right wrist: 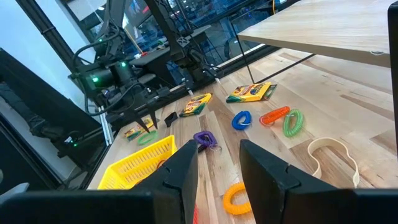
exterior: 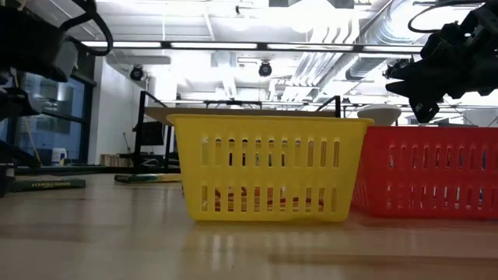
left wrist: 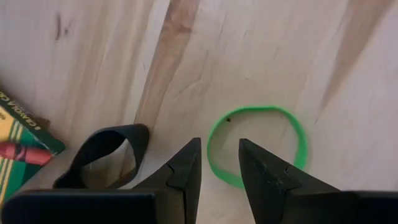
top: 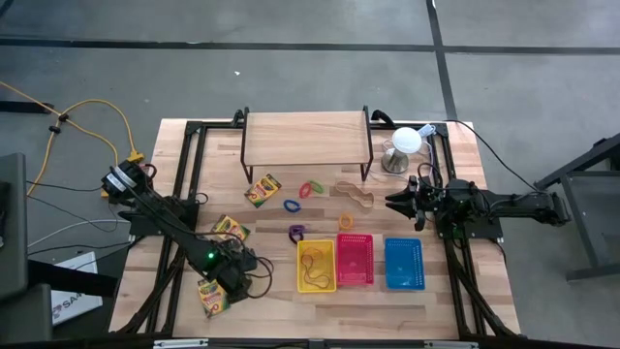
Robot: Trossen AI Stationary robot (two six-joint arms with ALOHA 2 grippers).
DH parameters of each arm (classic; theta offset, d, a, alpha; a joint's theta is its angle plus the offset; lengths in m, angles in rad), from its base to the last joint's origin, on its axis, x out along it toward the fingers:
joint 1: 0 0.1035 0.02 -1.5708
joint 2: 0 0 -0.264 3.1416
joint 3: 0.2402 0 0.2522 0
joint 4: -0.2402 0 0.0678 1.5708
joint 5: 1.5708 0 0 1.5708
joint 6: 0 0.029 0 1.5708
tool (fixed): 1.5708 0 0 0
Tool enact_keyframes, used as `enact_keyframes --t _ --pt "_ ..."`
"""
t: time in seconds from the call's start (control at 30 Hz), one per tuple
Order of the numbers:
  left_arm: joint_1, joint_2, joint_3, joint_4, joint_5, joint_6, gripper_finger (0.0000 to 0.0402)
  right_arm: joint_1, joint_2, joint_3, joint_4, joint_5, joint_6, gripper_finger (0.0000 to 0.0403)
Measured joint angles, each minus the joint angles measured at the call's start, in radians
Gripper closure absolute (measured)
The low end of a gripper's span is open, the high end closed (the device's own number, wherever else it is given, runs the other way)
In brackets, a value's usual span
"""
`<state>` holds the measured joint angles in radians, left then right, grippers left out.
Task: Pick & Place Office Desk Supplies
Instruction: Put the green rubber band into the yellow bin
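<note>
We judge the step in hand to be picking up the green band (left wrist: 258,146), which lies flat on the surface (left wrist: 261,56) right ahead of the left gripper (left wrist: 220,163). Its fingers stand a little apart and empty, the near arc of the band showing in the gap between their tips. To do this well, we should bring the tips straight down so that one finger lands inside the loop and the other outside, pinch that near arc, then lift cleanly. A thin band lying flat may slip under the tips, so we would press lightly into the wood before pinching. A black loop (left wrist: 102,155) lies just beside the same fingers, on the side of a crayon box (left wrist: 22,140); we keep clear of it so only one item comes up.

From above, the left gripper (top: 254,262) sits near the front left, with the yellow basket (top: 316,265) close by, probably where the band goes.

The right gripper (top: 399,204) hangs near the white dome (top: 405,141), its fingers apart and holding nothing, with the other coloured rings spread on the surface between the two arms.
</note>
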<state>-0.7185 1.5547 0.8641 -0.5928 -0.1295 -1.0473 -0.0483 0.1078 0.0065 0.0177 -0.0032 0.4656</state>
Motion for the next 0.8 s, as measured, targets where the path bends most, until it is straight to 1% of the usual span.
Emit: enact_keyframes --t 0.8 --pt "0.0 0.013 -0.025 0.023 -0.005 0.007 0.0299 0.0 0.0 0.0 0.0 0.0 0.0 0.0296"
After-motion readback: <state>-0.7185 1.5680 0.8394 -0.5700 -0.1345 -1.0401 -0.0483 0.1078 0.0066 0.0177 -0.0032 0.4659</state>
